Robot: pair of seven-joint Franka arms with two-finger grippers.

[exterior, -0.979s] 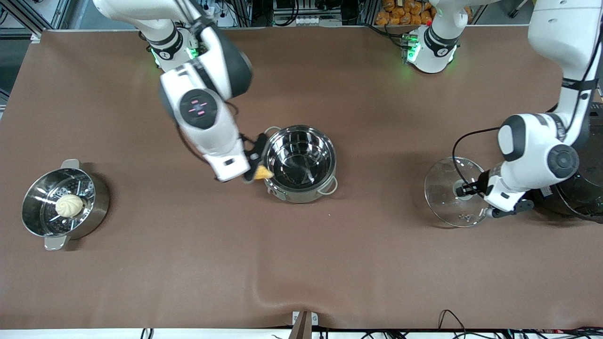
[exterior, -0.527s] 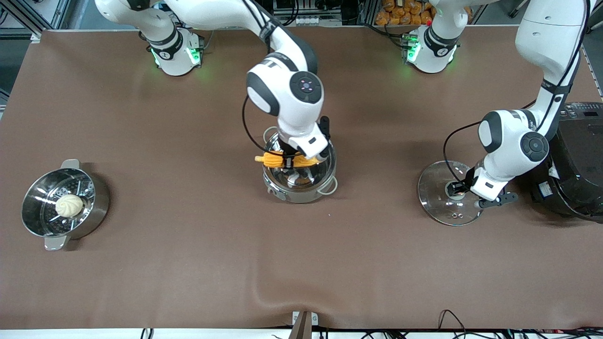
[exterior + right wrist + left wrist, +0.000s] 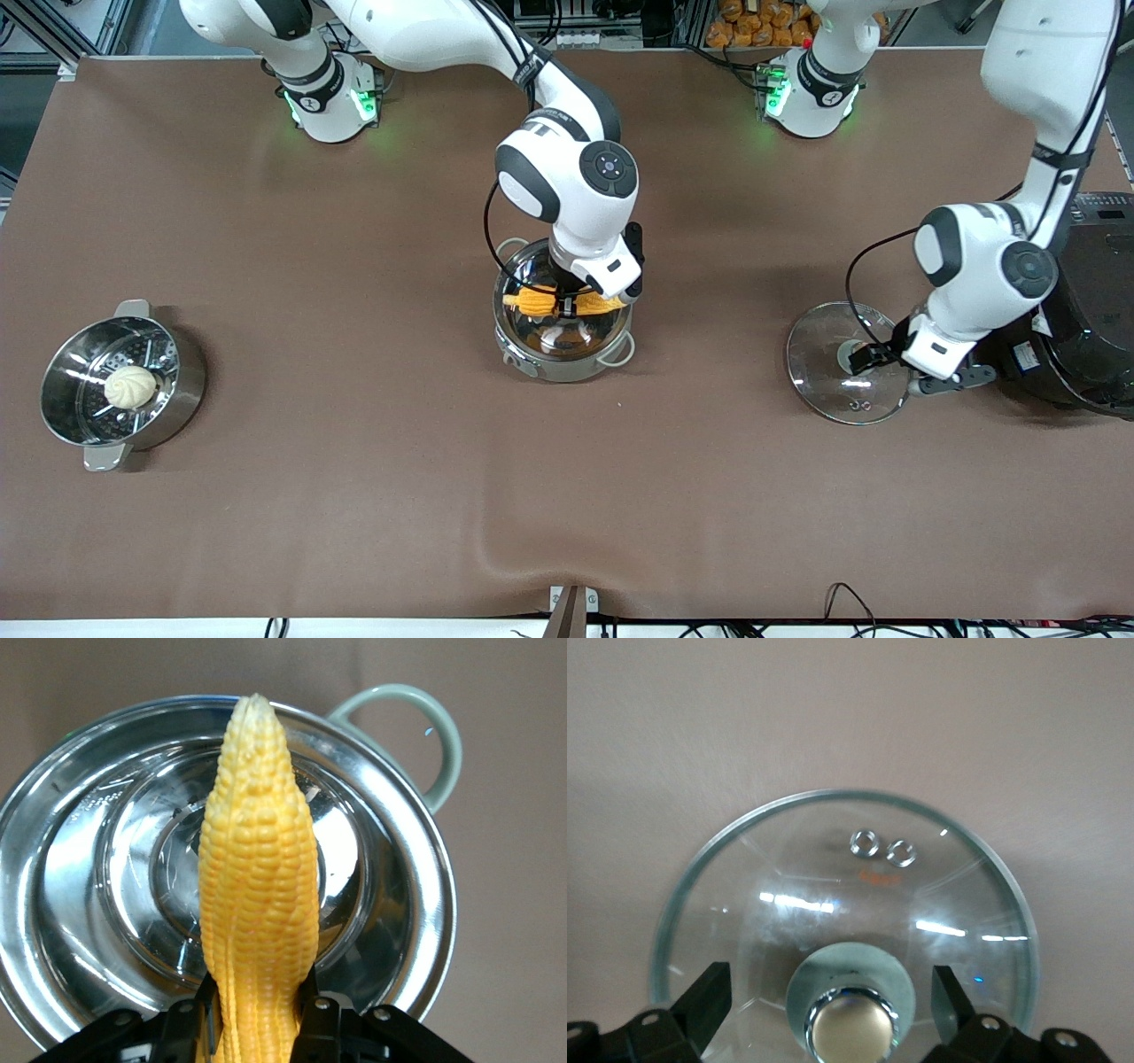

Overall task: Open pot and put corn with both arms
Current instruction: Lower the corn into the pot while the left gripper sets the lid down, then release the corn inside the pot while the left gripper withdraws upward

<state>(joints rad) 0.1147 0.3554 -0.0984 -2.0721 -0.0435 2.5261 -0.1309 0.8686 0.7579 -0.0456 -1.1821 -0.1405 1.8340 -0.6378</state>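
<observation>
The shiny pot (image 3: pixel 560 361) stands open mid-table. My right gripper (image 3: pixel 565 306) is shut on the yellow-orange corn (image 3: pixel 532 301) and holds it level over the pot's mouth. In the right wrist view the corn (image 3: pixel 258 868) runs across the pot's mirror inside (image 3: pixel 106 904), gripped around its middle by my right gripper (image 3: pixel 257 1014). The glass lid (image 3: pixel 824 377) lies flat on the table toward the left arm's end. My left gripper (image 3: pixel 873 354) is open over it, its fingers (image 3: pixel 709 997) apart on either side of the lid's knob (image 3: pixel 850 1032).
A steel steamer pot (image 3: pixel 182 390) with a white bun (image 3: pixel 130 387) stands near the right arm's end. A large black electric cooker (image 3: pixel 1094 292) stands close beside the left arm's wrist. The brown cloth has a fold (image 3: pixel 496 540) near the front edge.
My right arm has carried the corn from beside the pot's rim to over its mouth, turning it level. My left arm has shifted slightly by the lid.
</observation>
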